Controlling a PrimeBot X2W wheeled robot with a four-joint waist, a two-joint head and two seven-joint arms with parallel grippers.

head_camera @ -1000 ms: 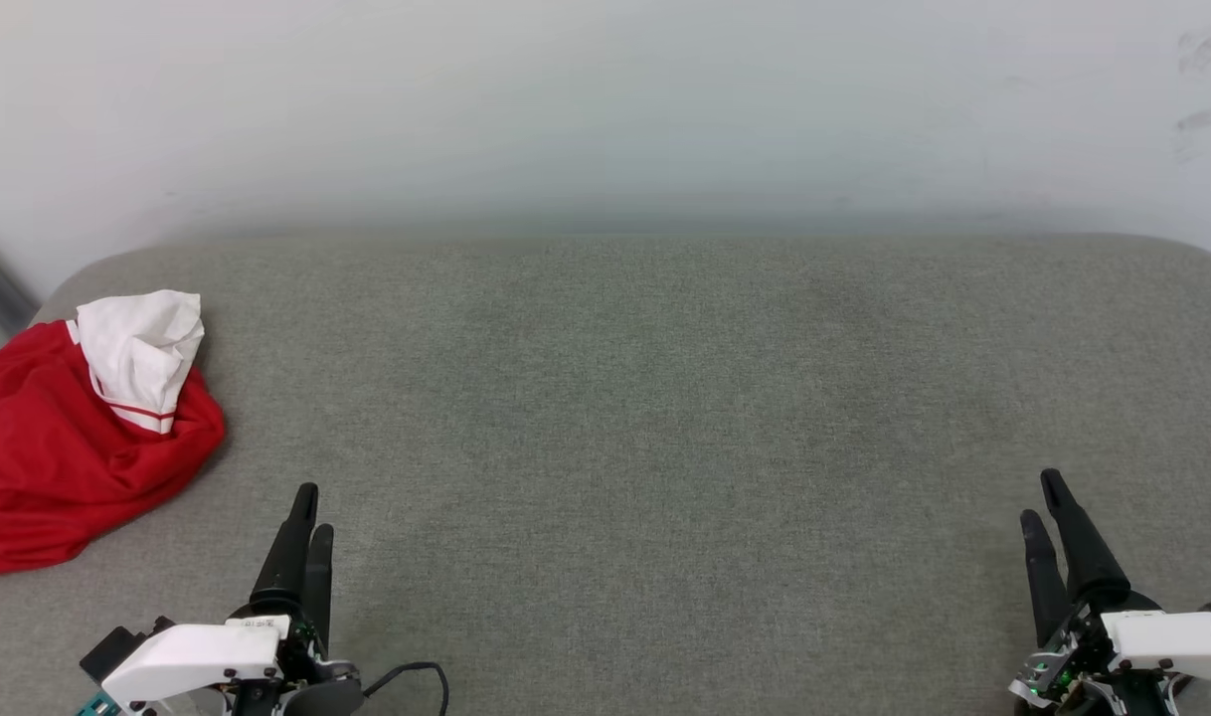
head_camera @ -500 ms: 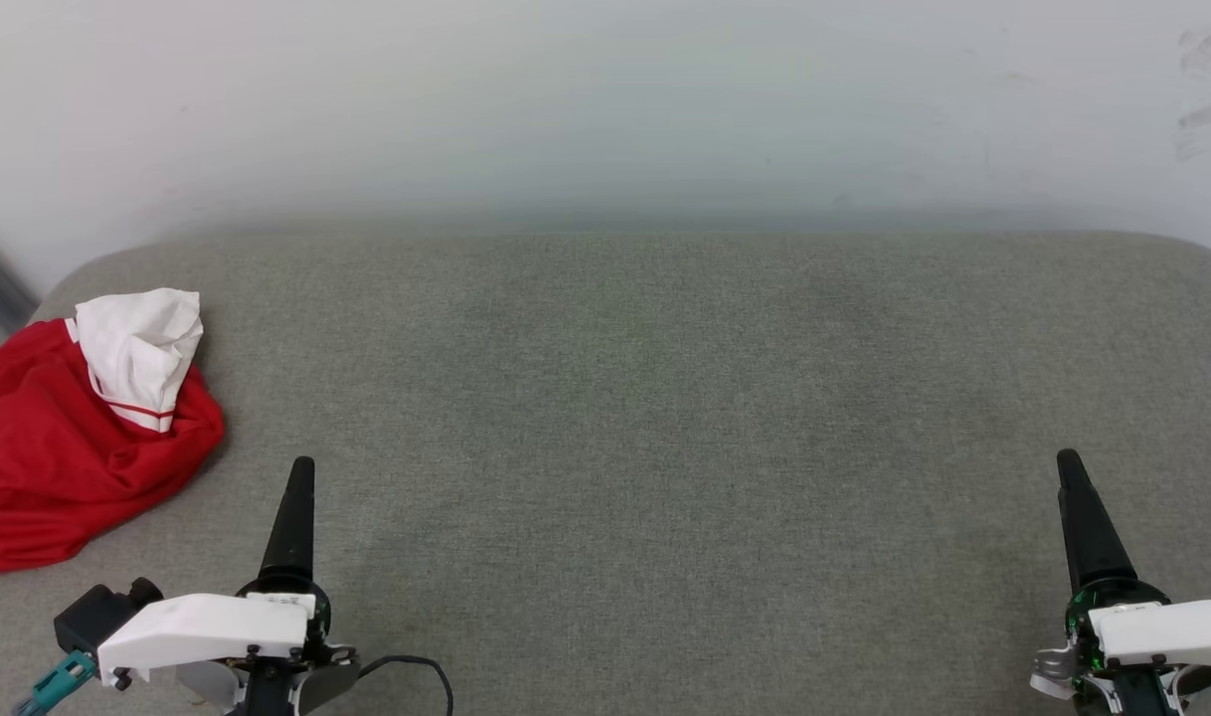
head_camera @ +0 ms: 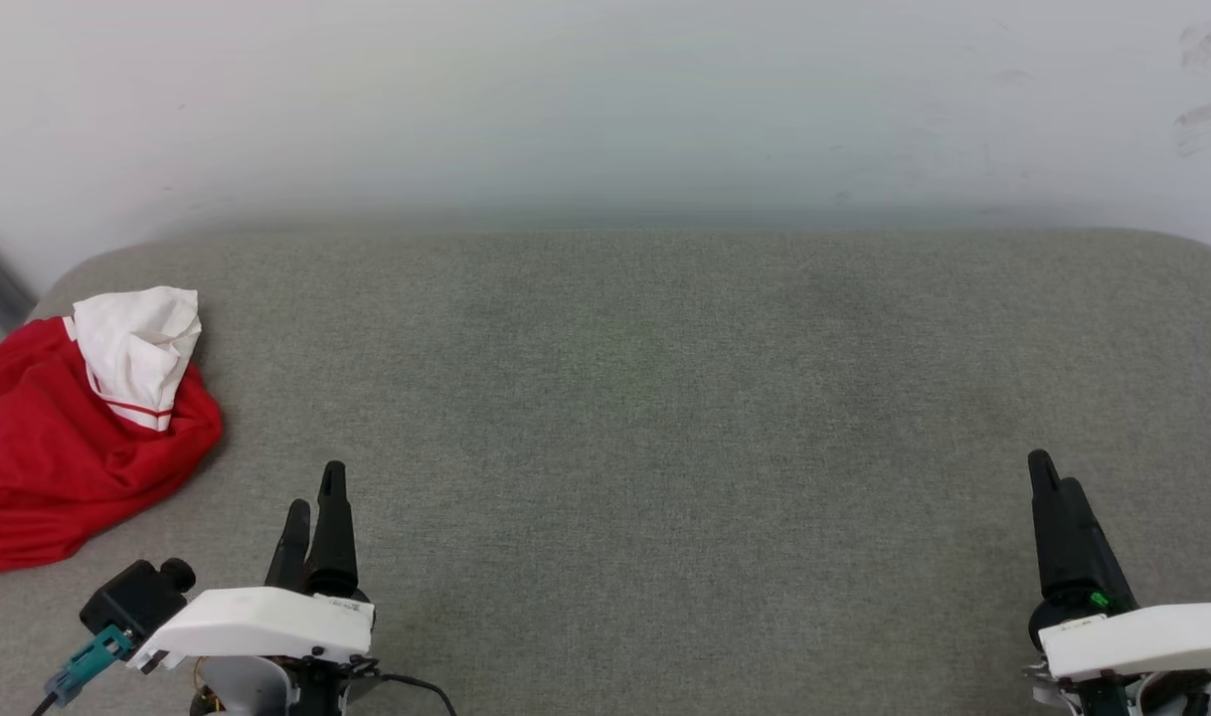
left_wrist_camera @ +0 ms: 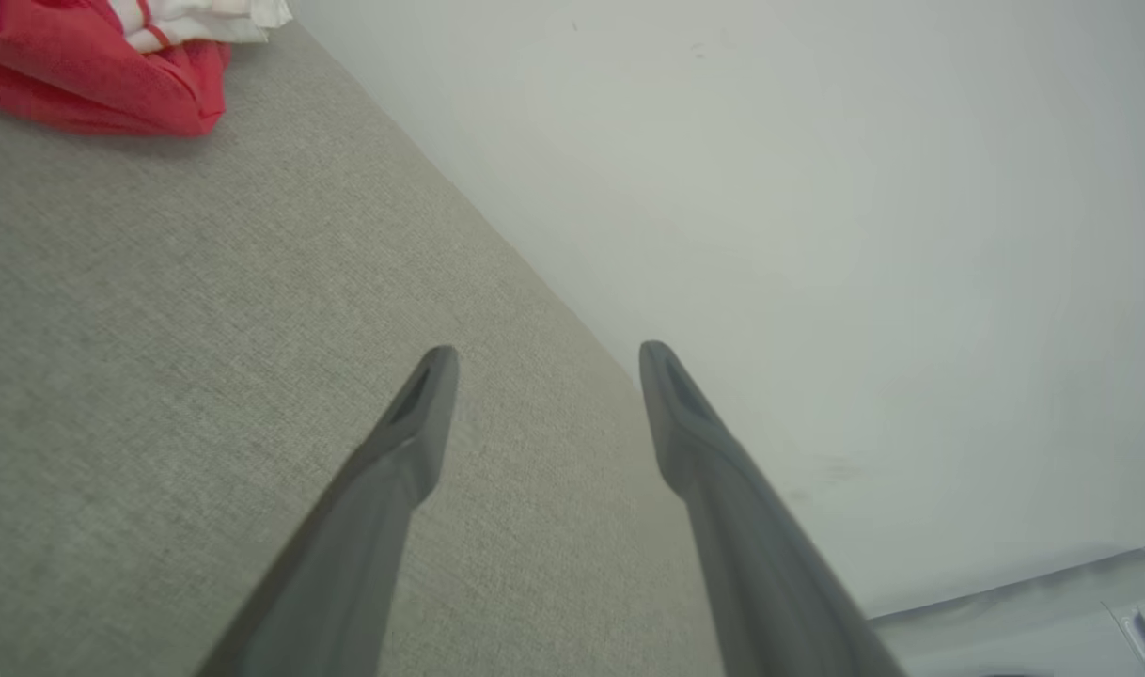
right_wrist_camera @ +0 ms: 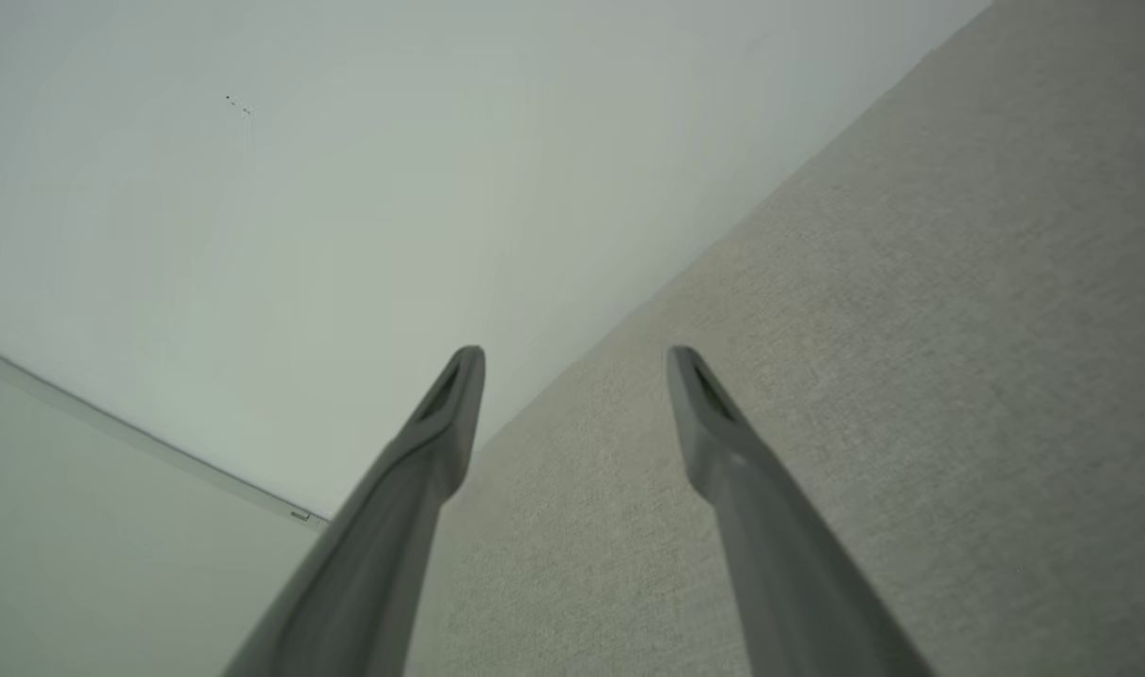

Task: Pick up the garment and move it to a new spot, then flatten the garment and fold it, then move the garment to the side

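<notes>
One crumpled garment (head_camera: 59,467) on grey cushion (head_camera: 615,398)

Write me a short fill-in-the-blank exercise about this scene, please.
1. The crumpled garment is ____ and white.
2. It lies at the ____ end of the grey cushion.
3. The left gripper and the right gripper are both ____, holding nothing.
Missing words: red; left; open.

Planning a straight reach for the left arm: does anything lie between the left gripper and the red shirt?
Nothing visible does. Bare grey cushion lies between the open left gripper and the crumpled red shirt, which sits to its left near the cushion's left edge.
</notes>
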